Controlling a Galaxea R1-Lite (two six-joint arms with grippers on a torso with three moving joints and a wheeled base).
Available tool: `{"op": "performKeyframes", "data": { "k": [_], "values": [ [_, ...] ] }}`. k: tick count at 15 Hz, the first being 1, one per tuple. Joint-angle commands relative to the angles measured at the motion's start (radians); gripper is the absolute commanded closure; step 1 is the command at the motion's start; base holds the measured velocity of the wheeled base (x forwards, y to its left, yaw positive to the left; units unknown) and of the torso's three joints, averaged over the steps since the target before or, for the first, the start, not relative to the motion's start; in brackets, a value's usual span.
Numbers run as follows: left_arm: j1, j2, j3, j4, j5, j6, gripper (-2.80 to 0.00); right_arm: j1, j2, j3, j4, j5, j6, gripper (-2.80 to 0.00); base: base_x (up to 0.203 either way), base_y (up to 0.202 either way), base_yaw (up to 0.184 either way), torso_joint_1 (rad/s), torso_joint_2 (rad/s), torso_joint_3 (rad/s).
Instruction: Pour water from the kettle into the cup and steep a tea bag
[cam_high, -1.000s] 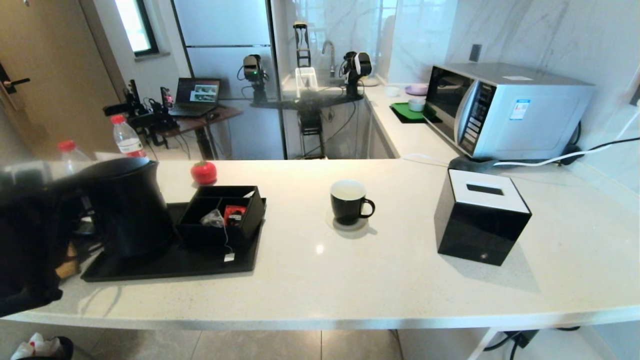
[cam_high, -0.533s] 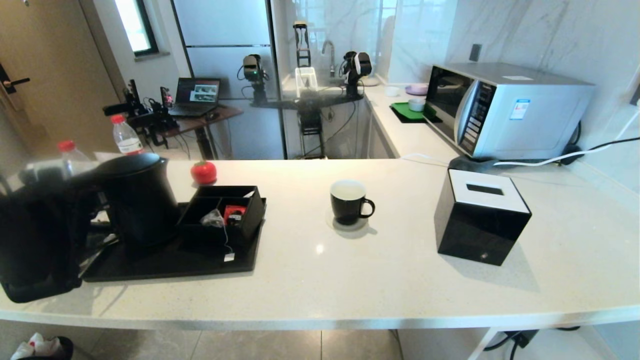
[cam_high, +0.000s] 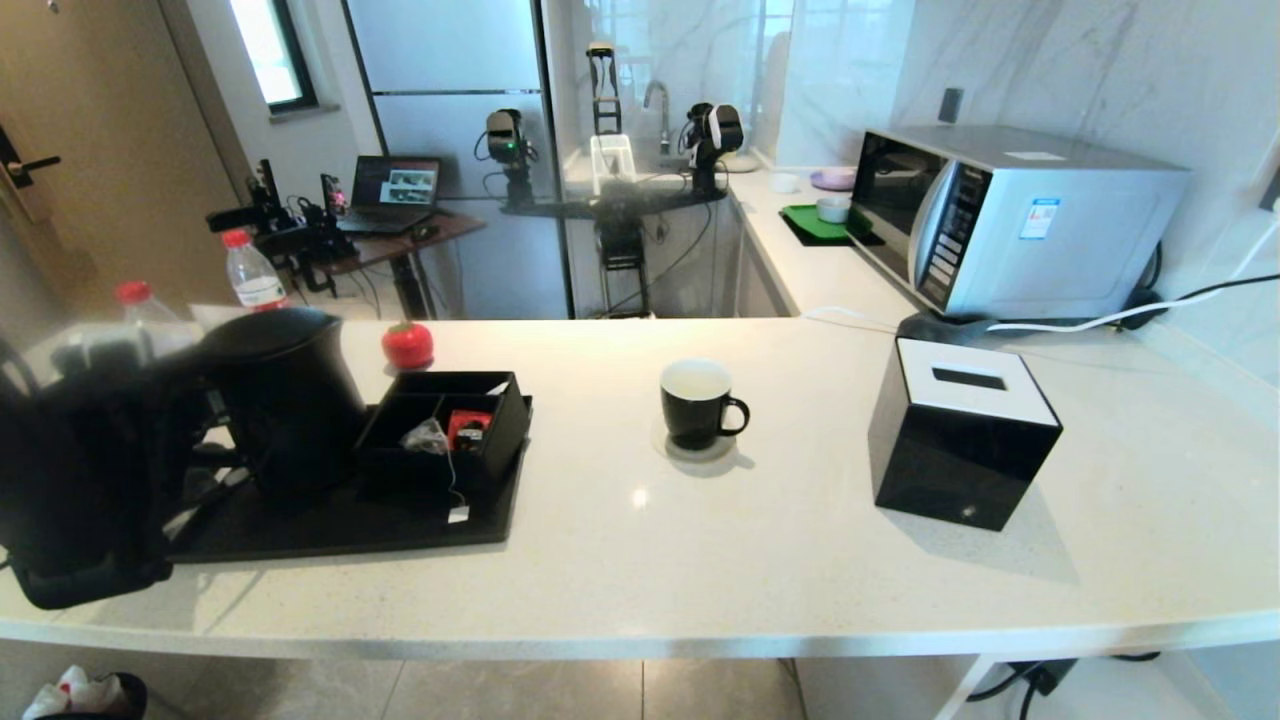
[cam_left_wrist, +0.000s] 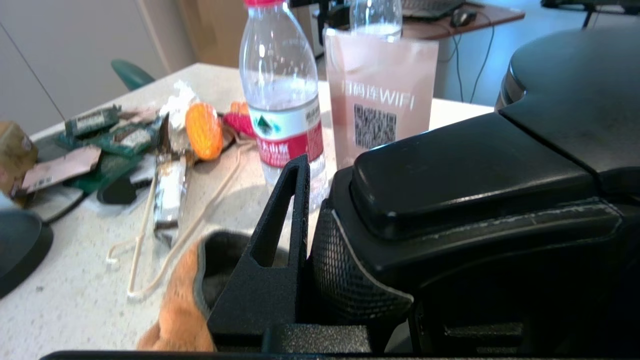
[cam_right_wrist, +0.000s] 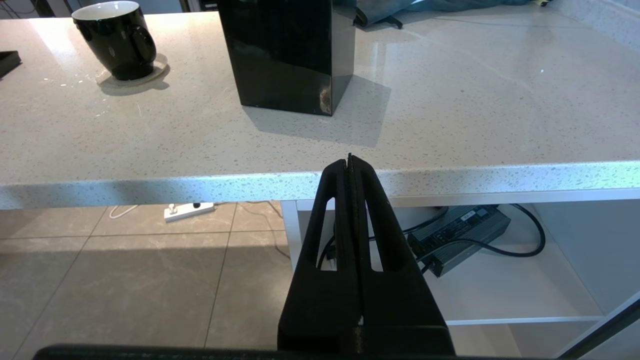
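The left gripper (cam_left_wrist: 320, 240) has its jaws clamped on the kettle (cam_high: 285, 400) handle at nine o'clock on the worktop (cam_high: 760, 560), so it can carry water to the cup (cam_high: 697, 403) waiting at centre, while the right gripper (cam_right_wrist: 351, 165), jaws closed, idles below the edge.

This is a home kitchen used as a robot test space. A microwave (cam_high: 1010, 220) stands on the pale stone surface (cam_high: 760, 560) against marble walls, with a sink tap (cam_high: 658, 100) beyond; a laptop (cam_high: 392, 192) and camera rigs sit behind.
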Motion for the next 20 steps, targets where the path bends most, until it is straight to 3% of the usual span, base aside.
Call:
{"op": "performKeyframes", "data": {
  "k": [1, 14, 15, 20],
  "values": [
    [0.003, -0.005, 0.017, -0.045, 0.001, 0.0, 0.0, 0.0, 0.001, 0.0, 0.0, 0.0, 0.001, 0.0, 0.0, 0.0, 0.0, 0.0, 0.0, 0.0],
    [0.011, -0.021, 0.091, -0.045, 0.001, -0.001, 0.0, 0.0, 0.001, 0.0, 0.0, 0.0, 0.0, 0.0, 0.0, 0.0, 0.0, 0.0, 0.0, 0.0],
    [0.011, -0.021, 0.091, -0.045, 0.001, -0.001, -2.8, 0.0, 0.001, 0.0, 0.0, 0.0, 0.001, 0.0, 0.0, 0.0, 0.0, 0.0, 0.0, 0.0],
    [0.023, -0.021, 0.097, -0.045, 0.001, 0.0, -2.8, 0.0, 0.001, 0.0, 0.0, 0.0, 0.0, 0.0, 0.0, 0.0, 0.0, 0.0, 0.0, 0.0]
  ]
}}
